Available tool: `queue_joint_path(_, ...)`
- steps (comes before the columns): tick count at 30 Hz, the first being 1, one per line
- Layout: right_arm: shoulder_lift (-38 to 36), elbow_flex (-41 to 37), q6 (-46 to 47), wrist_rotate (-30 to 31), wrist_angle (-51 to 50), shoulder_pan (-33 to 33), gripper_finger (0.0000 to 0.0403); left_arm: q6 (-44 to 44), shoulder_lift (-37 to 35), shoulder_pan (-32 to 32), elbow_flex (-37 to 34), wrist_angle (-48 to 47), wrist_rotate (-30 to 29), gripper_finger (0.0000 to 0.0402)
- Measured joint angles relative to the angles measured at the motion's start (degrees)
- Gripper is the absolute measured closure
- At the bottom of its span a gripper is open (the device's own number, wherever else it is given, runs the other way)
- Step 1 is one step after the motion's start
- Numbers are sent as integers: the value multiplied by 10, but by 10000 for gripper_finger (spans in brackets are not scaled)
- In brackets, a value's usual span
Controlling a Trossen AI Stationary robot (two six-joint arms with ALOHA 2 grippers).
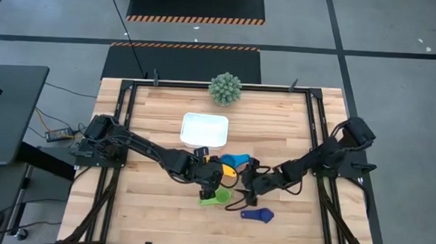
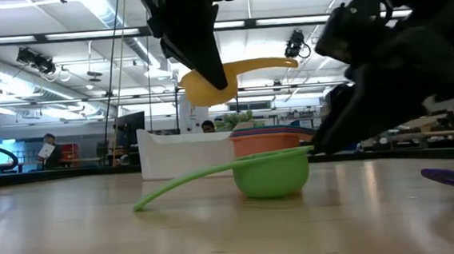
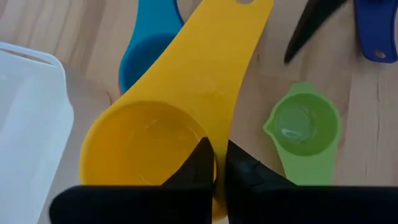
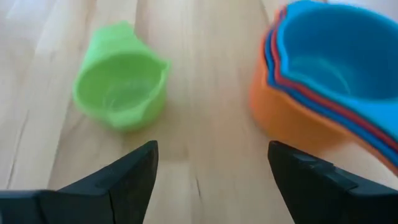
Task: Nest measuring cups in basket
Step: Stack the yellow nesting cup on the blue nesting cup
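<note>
L arm reaching from table's left edge toward centre, forearm angled down-right in high view, wrist bent over the cups. L gripper [image 3: 215,163] pinched tight on rim of yellow cup [image 3: 140,149], fingers [image 3: 194,167] clamped either side of bowl wall near handle root. In low view yellow cup [image 2: 208,84] lifted clear of table, bowl under the gripper, handle sticking out level to the side.

Directly below/ahead of L gripper: green cup [image 2: 272,174] upright on wood, long handle resting on the tabletop. Green cup [image 3: 302,124] apart from yellow one, not touching.

R arm coming in from table's right edge, elbow raised, forearm sloping down toward centre. R gripper [image 4: 211,171] jaws spread wide, holding nothing, hovering low over bare wood. Green cup [image 4: 121,84] ahead of one finger; stack of nested cups [image 4: 323,81] ahead of the other — orange outermost, red and blue rims inside, light blue on top. Gap betw. the two straight ahead of R gripper.

Dark blue cup [image 1: 258,214] lying alone on table, near side of R gripper, well apart from stack.

Basket [image 1: 204,129] beyond both grippers toward table's far edge; contents cannot tell. Spiky green plant [image 1: 225,89] past basket.
</note>
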Motion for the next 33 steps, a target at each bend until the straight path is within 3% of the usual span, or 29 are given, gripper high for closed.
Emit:
queue_joint_path(4,-57,0,4,5,-106,9,92,0,0,0,0,3,0,385)
queue_joint_path(14,-217,0,-28,93,-300,12,92,4,20,13,-1,106,-26,385)
queue_joint_path(21,-286,0,54,125,-454,12,92,-52,51,38,-2,192,-30,380)
queue_joint_path(27,-306,0,81,127,-487,31,92,-133,72,61,-1,207,-24,379)
queue_joint_path(33,-305,0,81,139,-494,55,92,-180,79,70,-2,206,28,378)
